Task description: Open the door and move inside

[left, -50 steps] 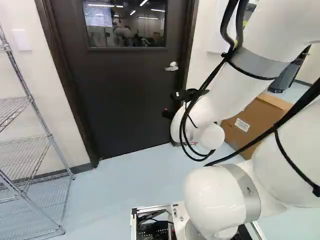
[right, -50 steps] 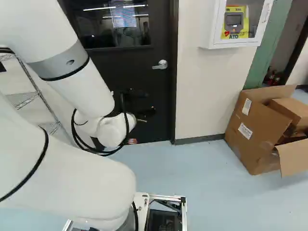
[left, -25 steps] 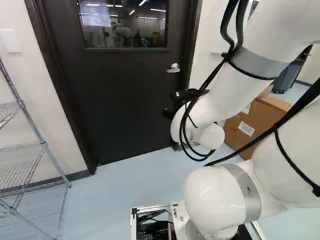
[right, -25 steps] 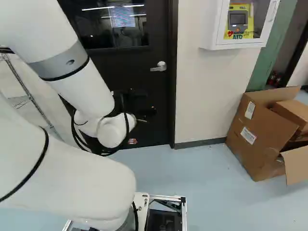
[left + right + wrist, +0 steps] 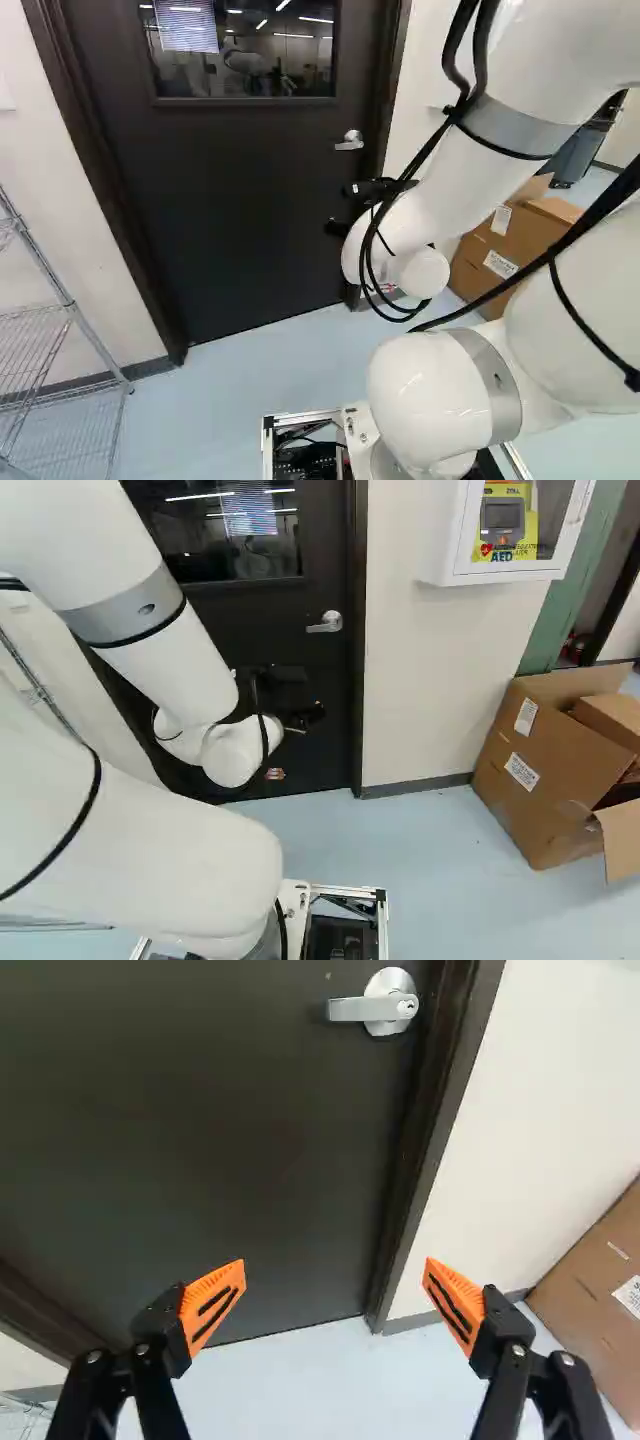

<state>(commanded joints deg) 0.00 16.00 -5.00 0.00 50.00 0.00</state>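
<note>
Base had moved: over the last second it rolled ahead, so the door (image 5: 230,220) came nearer and the rack (image 5: 70,304) slid toward the left edge of the left base view. Arm (image 5: 455,175) held the same pose against its foot joint, so the approach came from the base alone. Door stayed shut in its frame (image 5: 425,1150).

Handle (image 5: 390,1002) sat on the door beside the frame, ahead of the end effector (image 5: 335,1285) and not between its fingers. End effector was wide, holding nothing, orange pads (image 5: 214,1305) well apart. In the base views the wrist hung lower than the handle. Step in hand looked like lining up on the handle; task still early. Next move probably needed a lift, then a press down on the lever. Risk: driving on at that height could bump the door first.

Materials: door flat, dark, smooth, with a rectangular glass window (image 5: 245,50). Handle silvery metal, straight lever on a round base, likely stiff and slick. Pads ridged, slotted, wedge-shaped. Box (image 5: 545,770) brown cardboard, flaps open. Rack thin shiny wire. Floor (image 5: 250,370) pale blue, smooth; wall (image 5: 415,680) cream, plain.
</note>
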